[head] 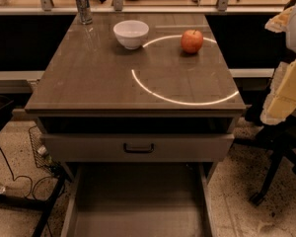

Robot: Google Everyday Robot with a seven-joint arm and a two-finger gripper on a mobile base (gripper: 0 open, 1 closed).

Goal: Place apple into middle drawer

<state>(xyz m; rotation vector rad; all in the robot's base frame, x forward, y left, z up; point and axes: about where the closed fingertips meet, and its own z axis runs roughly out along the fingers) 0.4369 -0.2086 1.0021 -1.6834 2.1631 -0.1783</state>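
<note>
1. One apple (192, 41) sits on the cabinet top (89, 78), at 3 o'clock from the one white bowl (131, 33); round, so no long axis.
2. The single gripper (287, 90) hangs at the frame's 3 o'clock edge; the apple lies at its 10 o'clock, well apart; the gripper is wide open.
3. The middle drawer (138, 201) stands open at the apple's 7 o'clock; two drawers show.

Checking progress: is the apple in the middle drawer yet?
No, apple sits on the top by the bowl; gripper in view at the right edge.

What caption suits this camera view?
Apple and white bowl on cabinet top, middle drawer open below, gripper at the right edge.
</note>
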